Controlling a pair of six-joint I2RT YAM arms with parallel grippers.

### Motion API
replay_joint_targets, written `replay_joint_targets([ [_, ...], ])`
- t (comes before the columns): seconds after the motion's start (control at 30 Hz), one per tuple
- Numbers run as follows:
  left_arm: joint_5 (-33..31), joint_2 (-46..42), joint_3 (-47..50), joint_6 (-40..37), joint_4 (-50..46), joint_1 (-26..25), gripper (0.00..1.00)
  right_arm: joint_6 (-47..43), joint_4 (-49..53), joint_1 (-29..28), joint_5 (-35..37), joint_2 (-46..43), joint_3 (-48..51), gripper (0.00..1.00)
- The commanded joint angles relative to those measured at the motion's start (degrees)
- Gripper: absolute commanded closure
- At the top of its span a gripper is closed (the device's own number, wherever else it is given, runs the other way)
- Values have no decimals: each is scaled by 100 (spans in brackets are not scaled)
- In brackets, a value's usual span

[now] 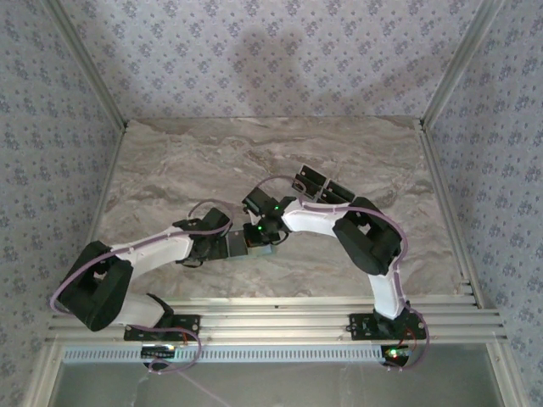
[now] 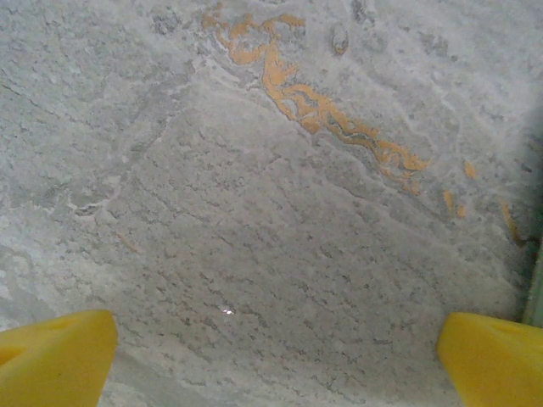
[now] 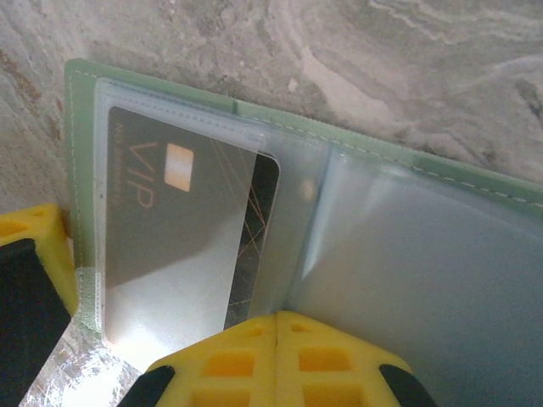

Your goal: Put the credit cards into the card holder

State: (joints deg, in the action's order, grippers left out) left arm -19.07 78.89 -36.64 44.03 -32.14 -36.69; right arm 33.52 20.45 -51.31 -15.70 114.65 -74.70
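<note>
Hovering spread wide and empty over veined marble bench: left claw. Soft sage card holder lies unfolded, dark VIP credit card in its left clear sleeve, right claw clamped together at its near edge.

left arm reaching rightward from a bent elbow, right arm folding leftward toward it, both wrists meeting near the centre, pointing downward, left end effector holding its yellow fingers wide apart, right end effector pressing its yellow fingers together
</note>
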Motion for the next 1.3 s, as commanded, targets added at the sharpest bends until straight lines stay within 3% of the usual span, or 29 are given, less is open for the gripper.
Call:
replay_joint_targets([
  [0.0, 68, 183, -25, -7, 190, 51, 0, -133, 194, -118, 50, 171, -167, 94],
  [0.63, 130, 196, 1, -8, 227, 56, 0, -594, 820, -424, 483, 400, -744, 94],
  [0.8, 67, 131, -70, -35, 121, 50, 0, -578, 799, -390, 389, 96, -660, 93],
  [1.0, -72, -407, -239, -97, -259, 115, 0, -574, 810, -172, 368, -649, -441, 67],
  [1.27, -31, -926, -504, -140, -603, 213, 0, -732, 743, 188, 316, -675, -238, 53],
])
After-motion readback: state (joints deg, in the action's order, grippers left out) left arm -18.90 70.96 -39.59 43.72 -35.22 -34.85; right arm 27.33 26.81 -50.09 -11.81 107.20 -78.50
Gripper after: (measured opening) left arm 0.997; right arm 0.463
